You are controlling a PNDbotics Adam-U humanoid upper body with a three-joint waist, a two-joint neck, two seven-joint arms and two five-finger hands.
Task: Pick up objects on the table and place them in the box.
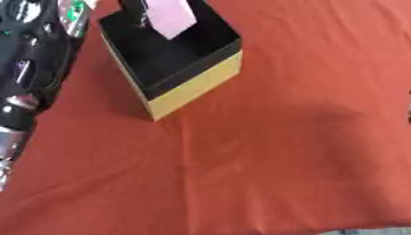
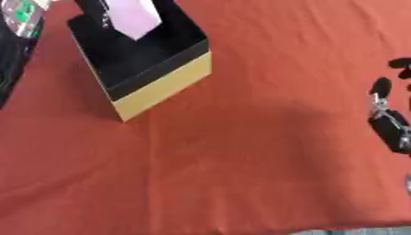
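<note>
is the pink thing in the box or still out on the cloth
Neither yet: the pink thing is still held in the gripper, over the box near the far side.

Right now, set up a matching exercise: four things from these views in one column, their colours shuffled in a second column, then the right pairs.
Things:
1. cloth
2. box outside wall
3. box inside
4. cube held over the box

Colours:
A. black
B. pink
C. orange-red
D. yellow

Pairs: 1-C, 2-D, 3-A, 4-B
</note>
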